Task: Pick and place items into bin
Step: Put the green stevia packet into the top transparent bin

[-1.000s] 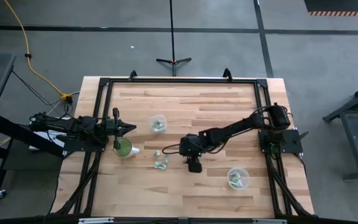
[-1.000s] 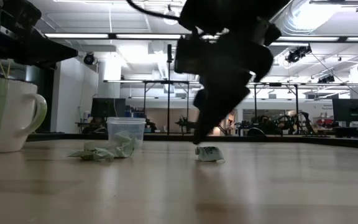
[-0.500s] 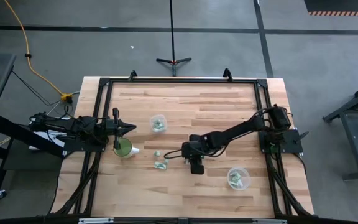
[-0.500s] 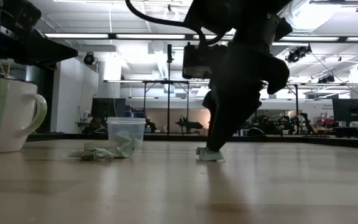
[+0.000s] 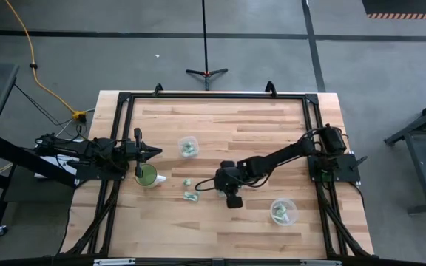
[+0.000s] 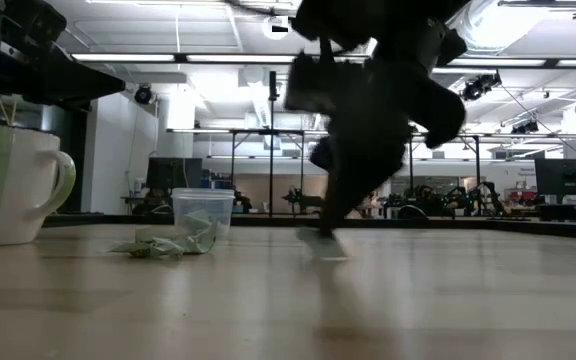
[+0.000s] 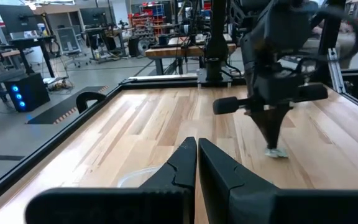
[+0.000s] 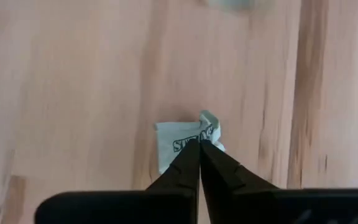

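Note:
My right gripper (image 5: 222,185) points down near the table's middle and is shut on one small pale green-and-silvery wrapped piece (image 8: 185,140). The piece also shows in the left wrist view (image 7: 276,152). Two more pieces (image 5: 187,182) (image 5: 191,196) lie flat on the table to its left. They show in the low view (image 6: 158,246). My left gripper (image 5: 158,152) is slightly open and empty at the left, beside the green cup (image 5: 146,176). My right gripper pinches the wrapped piece's near edge (image 8: 194,144) between its two fingertips. It comes from above, pointing down. The piece sits below the fingertips, at or just above the table top; I cannot tell which.
A clear cup (image 5: 188,146) holding pieces stands left of the table's centre, toward the far edge. A second clear cup (image 5: 283,210) with pieces stands near the right front. A black frame (image 5: 213,96) runs round the table.
My right gripper has come down onto the wrapped piece. It has then shifted a little toward the table's left, and the piece has gone with it.

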### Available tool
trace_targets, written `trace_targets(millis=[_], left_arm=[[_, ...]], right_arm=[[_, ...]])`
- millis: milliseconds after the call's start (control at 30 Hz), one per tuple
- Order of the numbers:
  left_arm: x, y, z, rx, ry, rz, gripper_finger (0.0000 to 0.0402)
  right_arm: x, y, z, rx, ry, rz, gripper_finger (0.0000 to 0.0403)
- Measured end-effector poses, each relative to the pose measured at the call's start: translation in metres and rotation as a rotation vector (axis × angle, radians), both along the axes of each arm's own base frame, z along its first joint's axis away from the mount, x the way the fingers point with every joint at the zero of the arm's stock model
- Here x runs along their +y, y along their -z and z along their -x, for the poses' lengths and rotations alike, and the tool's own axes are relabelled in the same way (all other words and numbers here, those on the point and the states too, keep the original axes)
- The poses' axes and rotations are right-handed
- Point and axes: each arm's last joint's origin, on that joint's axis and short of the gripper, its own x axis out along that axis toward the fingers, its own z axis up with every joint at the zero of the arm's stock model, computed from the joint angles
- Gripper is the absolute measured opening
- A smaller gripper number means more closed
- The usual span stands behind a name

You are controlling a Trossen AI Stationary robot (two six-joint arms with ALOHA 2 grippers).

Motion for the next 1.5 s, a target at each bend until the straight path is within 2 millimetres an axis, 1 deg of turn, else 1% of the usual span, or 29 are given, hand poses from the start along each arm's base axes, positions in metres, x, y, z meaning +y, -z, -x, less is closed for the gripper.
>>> trace_targets(millis=[133,233,333,467,567,667,767,867,933,1000,1100,1267,1333,1400,1500], left_arm=[[0.000,0.000,0.000,0.000,0.000,0.000,0.0051],[0.000,0.000,0.000,0.000,0.000,0.000,0.0051],[0.000,0.000,0.000,0.000,0.000,0.000,0.0051],[0.000,0.000,0.000,0.000,0.000,0.000,0.0051],[0.000,0.000,0.000,0.000,0.000,0.000,0.0051],[0.000,0.000,0.000,0.000,0.000,0.000,0.0051],[0.000,0.000,0.000,0.000,0.000,0.000,0.0051],[0.000,0.000,0.000,0.000,0.000,0.000,0.0051],[0.000,0.000,0.000,0.000,0.000,0.000,0.0051],[0.000,0.000,0.000,0.000,0.000,0.000,0.0051],[0.000,0.000,0.000,0.000,0.000,0.000,0.0051],[0.000,0.000,0.000,0.001,0.000,-0.001,0.0051],[0.000,0.000,0.000,0.001,0.000,-0.001,0.0051],[0.000,0.000,0.000,0.001,0.000,-0.001,0.0051],[0.000,0.001,0.000,0.007,0.000,-0.002,0.0051]], right_arm=[[0.000,-0.010,-0.014,-0.197,-0.111,0.029,0.0001],[-0.011,-0.019,-0.026,-0.338,-0.140,0.065,0.0001],[-0.034,-0.027,-0.035,-0.448,-0.107,0.109,0.0001],[-0.069,-0.038,-0.045,-0.577,-0.001,0.147,0.0000],[-0.094,-0.043,-0.048,-0.634,0.061,0.166,0.0000],[-0.113,-0.043,-0.050,-0.667,0.101,0.177,0.0000],[-0.127,-0.035,-0.053,-0.669,0.068,0.173,0.0000],[-0.137,-0.029,-0.062,-0.668,0.048,0.109,0.0000],[-0.141,-0.026,-0.070,-0.667,0.074,0.089,0.0002],[-0.145,-0.024,-0.075,-0.629,0.112,0.111,0.0010],[-0.149,-0.029,-0.079,-0.564,0.120,0.134,0.0040],[-0.151,-0.041,-0.081,-0.419,0.139,0.117,0.0113],[-0.150,-0.049,-0.078,-0.325,0.128,0.098,0.0136],[-0.148,-0.057,-0.068,-0.256,0.085,0.065,0.0146],[-0.139,-0.067,-0.049,-0.269,0.062,0.019,0.0139]])
